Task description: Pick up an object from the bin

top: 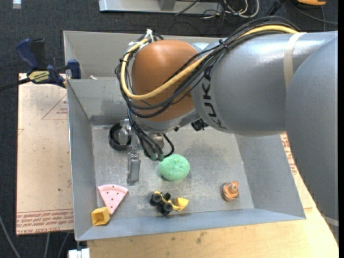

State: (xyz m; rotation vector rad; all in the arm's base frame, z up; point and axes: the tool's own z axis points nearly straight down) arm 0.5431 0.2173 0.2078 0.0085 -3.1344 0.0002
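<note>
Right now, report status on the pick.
Claw low in bin, beside green ball. No grasp seen. Black ring close behind. Pink wedge, yellow-black toy nearer the front.

The only readable writing stood on the big grey metal robot arm [258, 85], just right of the frame's centre. Black block lettering [207, 98] was set sideways on its rounded casing and spelled the maker's name, KUKA. Yellow and black cables [177, 71] crossed part of it, so the U and K showed plainest. No other text could be read.
</note>
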